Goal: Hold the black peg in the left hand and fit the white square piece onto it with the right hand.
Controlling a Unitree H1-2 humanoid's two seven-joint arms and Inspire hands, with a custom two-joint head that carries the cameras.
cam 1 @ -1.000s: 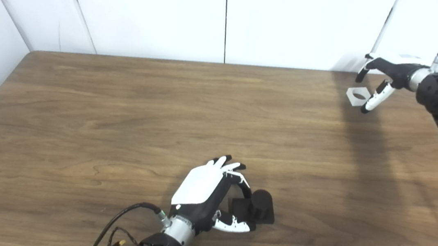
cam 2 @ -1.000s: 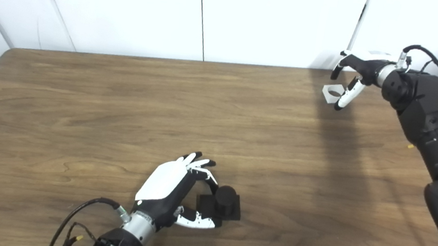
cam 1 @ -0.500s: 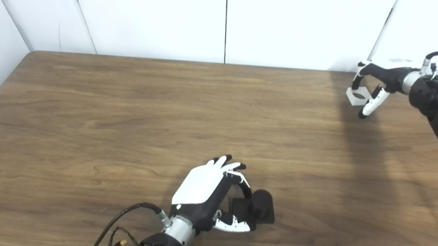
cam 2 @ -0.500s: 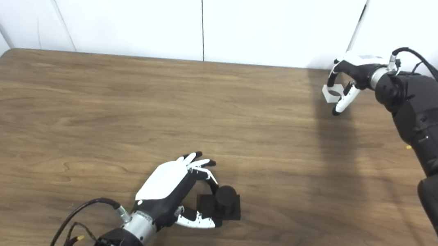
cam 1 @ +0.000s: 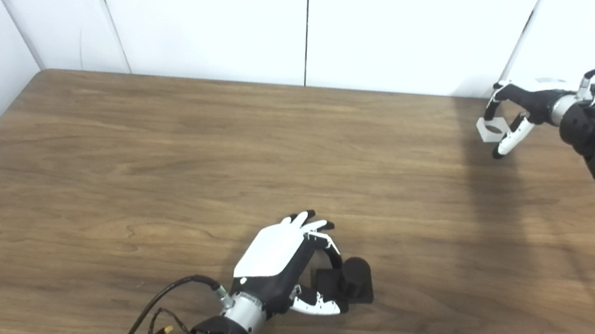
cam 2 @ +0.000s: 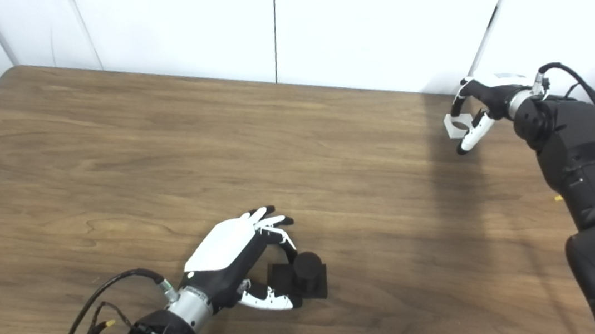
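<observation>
The right hand [cam 1: 514,110] pinches the white square piece [cam 1: 490,128] at the far right of the table [cam 1: 166,135]. The left hand [cam 1: 286,264] curls around the black peg [cam 1: 350,280] near the front edge, touching its base. The two are well apart. To do this well, hold the piece flat, bring its hole right over the peg, then lower it slowly.

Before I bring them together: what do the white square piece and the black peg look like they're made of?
White square piece: looks like matte white plastic, possibly printed; flat even colour, crisp edges, round hole, no shine. Black peg: round post on a square base, seemingly matte black plastic; uniform dark surface with no metallic glint. Both are small in view, so treat this as a guess.
</observation>
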